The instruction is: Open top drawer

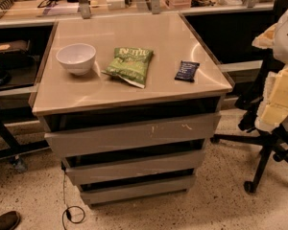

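Top drawer: the tall flat grey handleless drawer front (pixel 129 137), white scuffs right of centre, sits directly under the front edge of the beige tabletop (pixel 134 96). It looks flush with the cabinet, so I judge it not yet pulled.
Dark gap: a shadowed slot runs between the tabletop's front edge and the drawer's upper rim. With no handle, it is probably the only place to hook and pull.
Gripper: the pale white-and-yellow gripper (pixel 277 99) hangs off the tabletop's right edge, beyond the front right corner and well apart from the drawer. Whether it is released or clenched cannot be told, and nothing shows in its grasp.
Tabletop items: a white round ceramic bowl (pixel 76 57) near the left edge, a green crinkled chip bag (pixel 129 65) at the middle, and a dark blue snack bar wrapper (pixel 187 71) toward the right edge. All sit back from the front edge, so a pull should not disturb them.
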